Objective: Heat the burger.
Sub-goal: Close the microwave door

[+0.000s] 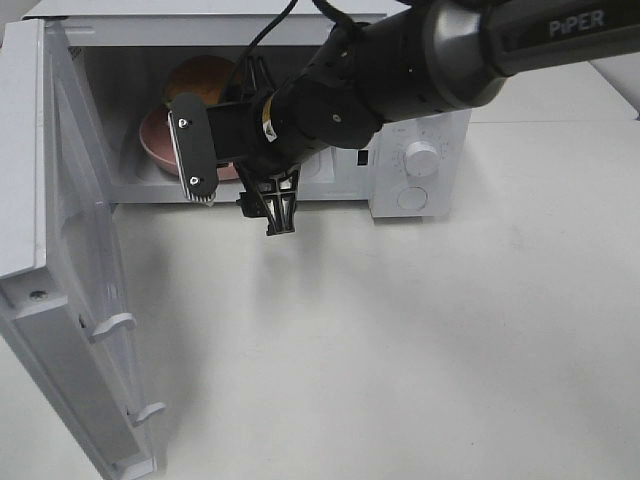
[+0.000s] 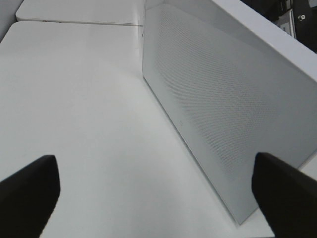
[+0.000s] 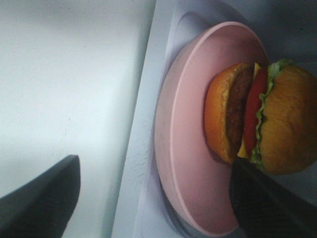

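- Burger (image 3: pixel 262 119): rests on the round pink plate (image 3: pixel 193 148) inside the microwave (image 1: pixel 420 120), on the cavity floor. The right wrist view shows bun, lettuce, tomato, cheese and patty intact. From above, only the bun top shows behind the arm.
- Right claw (image 3: pixel 153 203): released, its two fingers spread wide and gripping nothing. It sits at the mouth of the cavity, just beside the plate's near rim. One fingertip overlaps the burger's edge in the wrist view; whether it touches cannot be told.
- Left claw (image 2: pixel 157 198): released and empty, held above the bare counter (image 1: pixel 400 350) near the perforated panel of the door (image 2: pixel 223 99).
- Door (image 1: pixel 70 250): swung fully open on the left of the high view, clear of the cavity opening.
- Control knobs (image 1: pixel 422 158): two on the right-hand panel, neither near a claw. Their settings are too small to read.
- Stage reached, as judged: loading appears complete, since burger and plate lie inside and no claw grips them.
- Stage remaining, as judged: the right arm must leave the opening, the door must be shut, and a knob must be turned to start heating. None of these is yet done.
- Caution: the right arm spans the doorway, so the door cannot close until it is clear.
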